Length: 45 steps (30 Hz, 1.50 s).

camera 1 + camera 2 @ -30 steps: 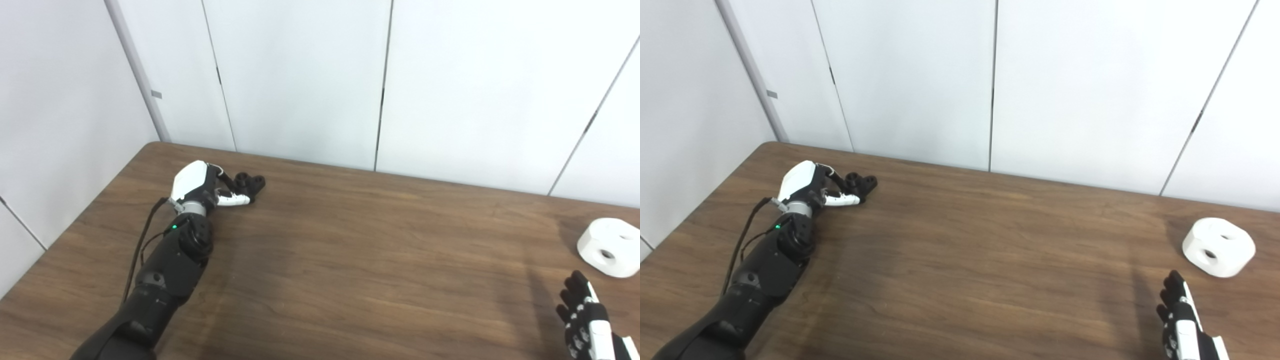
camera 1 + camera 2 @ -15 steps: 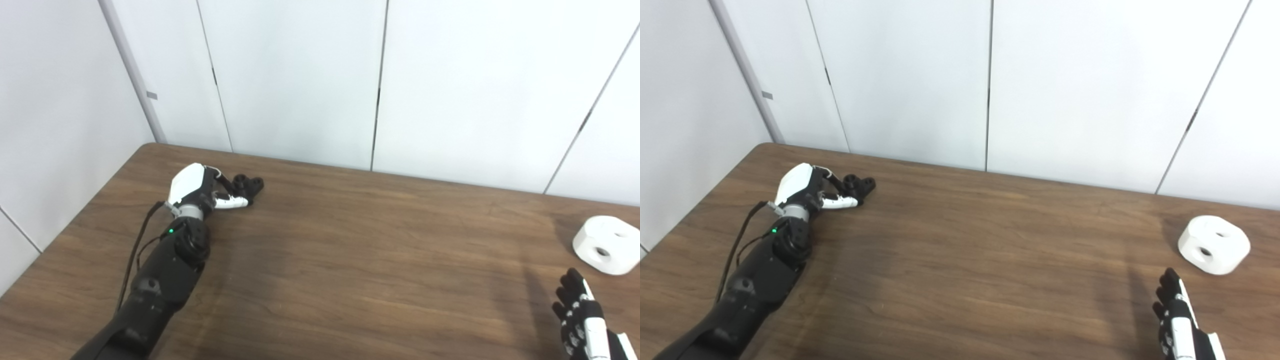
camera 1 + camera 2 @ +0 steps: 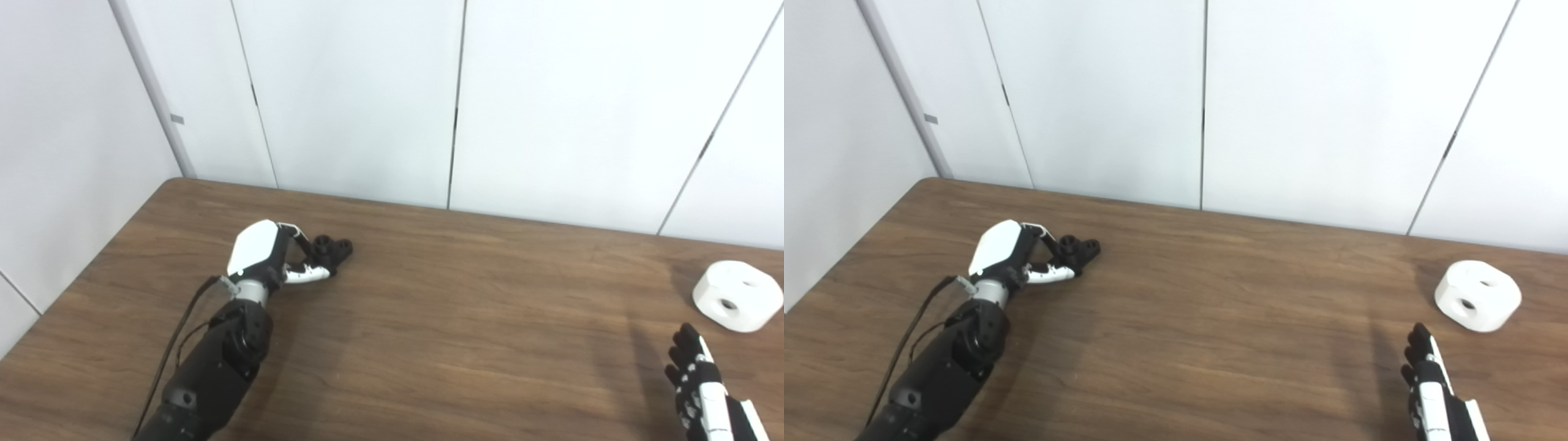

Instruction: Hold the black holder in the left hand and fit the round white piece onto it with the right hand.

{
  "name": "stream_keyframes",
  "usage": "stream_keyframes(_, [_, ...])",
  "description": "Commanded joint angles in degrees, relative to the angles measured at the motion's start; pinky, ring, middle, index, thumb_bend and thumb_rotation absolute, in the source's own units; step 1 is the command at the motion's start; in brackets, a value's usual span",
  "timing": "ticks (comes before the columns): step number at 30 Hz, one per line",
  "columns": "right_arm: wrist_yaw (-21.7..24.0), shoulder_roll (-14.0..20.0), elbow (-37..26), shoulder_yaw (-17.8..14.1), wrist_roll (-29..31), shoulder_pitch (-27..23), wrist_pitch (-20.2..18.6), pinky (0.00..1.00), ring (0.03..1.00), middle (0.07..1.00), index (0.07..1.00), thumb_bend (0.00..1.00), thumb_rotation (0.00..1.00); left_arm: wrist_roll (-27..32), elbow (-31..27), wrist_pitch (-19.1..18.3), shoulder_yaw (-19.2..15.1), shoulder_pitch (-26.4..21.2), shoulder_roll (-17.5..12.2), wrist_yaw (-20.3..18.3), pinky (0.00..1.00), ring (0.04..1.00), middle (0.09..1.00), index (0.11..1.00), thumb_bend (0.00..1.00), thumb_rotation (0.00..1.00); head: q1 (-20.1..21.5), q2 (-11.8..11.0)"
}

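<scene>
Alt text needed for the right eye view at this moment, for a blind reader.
The left hand grips the black holder at the left of a brown wooden table. The round white piece sits untouched at the far right, with the right hand open just short of it.

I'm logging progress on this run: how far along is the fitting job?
Early stage. The left hand is closed on the black holder, low over the table. The right hand is open, short of the round white piece, which sits untouched on the table. Picking it up and fitting it remain.
</scene>
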<state>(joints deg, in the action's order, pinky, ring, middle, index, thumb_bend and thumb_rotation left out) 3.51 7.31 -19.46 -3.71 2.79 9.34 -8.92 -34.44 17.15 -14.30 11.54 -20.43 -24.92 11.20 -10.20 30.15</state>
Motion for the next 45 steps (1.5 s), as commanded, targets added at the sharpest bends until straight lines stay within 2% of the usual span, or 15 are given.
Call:
stream_keyframes(1, [-0.88, -0.65, -0.79, -0.13, -0.77, -1.25, 1.9, 1.0, 1.0, 0.999, 1.0, 0.45, 1.0, -1.97, -2.0, 2.1, 1.18, -0.11, -0.04, 0.1, 0.98, 0.849, 0.755, 0.486, 0.52, 0.04, 0.13, -0.01])
stream_keyframes(5, [-1.3, -0.78, -0.81, -0.25, -0.75, -1.12, 1.76, 1.0, 0.997, 0.99, 1.0, 0.46, 1.0, -2.79, -6.69, 0.76, 2.32, 1.39, 0.76, -2.37, 0.99, 0.861, 0.768, 0.487, 0.52, 0.05, 1.29, 0.28])
stream_keyframes(13, [-1.15, -0.58, 0.14, 0.31, -1.09, -1.23, 3.71, 1.0, 1.0, 0.993, 1.0, 0.46, 1.0, -4.72, -15.18, 1.86, 5.21, 4.36, 1.51, -7.47, 0.98, 0.869, 0.76, 0.486, 0.52, 0.05, 4.14, 1.18])
stream_keyframes(21, [-2.49, -1.4, 0.52, 0.86, -3.1, -1.32, 3.32, 1.0, 0.987, 0.981, 1.0, 0.51, 1.0, -9.5, -23.18, 2.34, 10.06, 7.62, 3.17, -13.24, 0.94, 0.837, 0.735, 0.486, 0.52, 0.05, 7.1, 2.07])
stream_keyframes(27, [-2.78, -1.85, 0.73, 0.96, -3.19, -1.42, 4.3, 1.0, 0.984, 0.978, 1.0, 0.51, 1.0, -13.2, -26.68, 3.87, 13.19, 10.35, 4.38, -15.5, 0.93, 0.835, 0.739, 0.485, 0.52, 0.05, 9.29, 3.03])
stream_keyframes(31, [-3.22, -2.4, 0.12, 1.16, -3.68, -1.41, 3.05, 1.0, 0.976, 0.971, 1.0, 0.56, 1.0, -14.38, -28.47, 4.57, 14.53, 12.03, 4.96, -16.78, 0.93, 0.839, 0.74, 0.485, 0.52, 0.05, 10.65, 3.74])
stream_keyframes(45, [-3.93, -2.47, -4.75, 1.62, -5.34, -1.18, -0.92, 1.0, 0.972, 0.957, 1.0, 0.56, 1.0, -20.05, -31.96, 8.78, 17.81, 17.87, 7.16, -17.15, 0.93, 0.84, 0.745, 0.485, 0.52, 0.05, 13.63, 8.2])
